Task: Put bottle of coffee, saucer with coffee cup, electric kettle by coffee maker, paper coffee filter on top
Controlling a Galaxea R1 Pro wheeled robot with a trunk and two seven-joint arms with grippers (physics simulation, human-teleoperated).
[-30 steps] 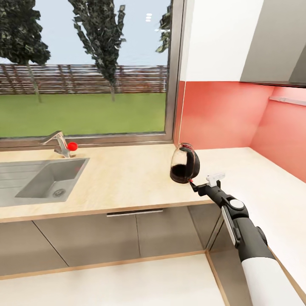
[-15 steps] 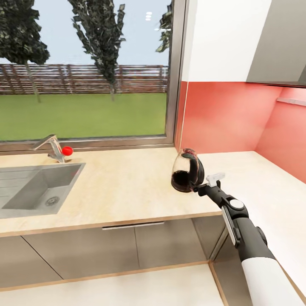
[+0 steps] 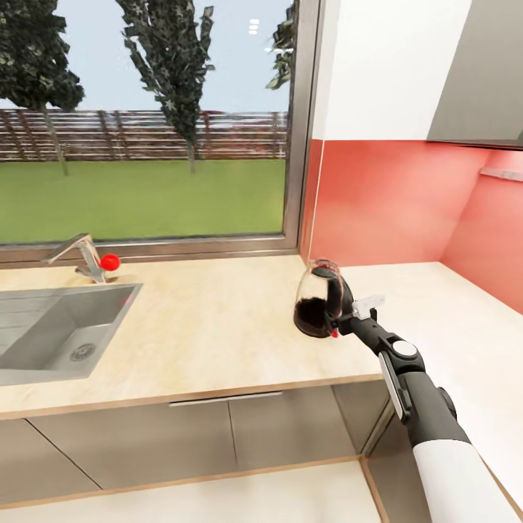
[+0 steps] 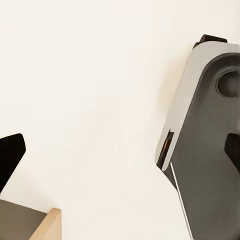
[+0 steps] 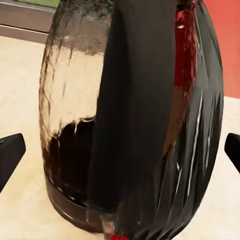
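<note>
On the counter [image 3: 218, 327], your right gripper [image 3: 341, 322] is sitting wide open around the kettle [image 3: 317, 299], its handle between the fingers.

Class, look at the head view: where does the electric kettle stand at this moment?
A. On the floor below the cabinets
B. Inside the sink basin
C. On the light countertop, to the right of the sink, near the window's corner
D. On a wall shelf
C: the electric kettle stands upright on the kitchen countertop, well right of the sink, with the right gripper at its handle.
</note>
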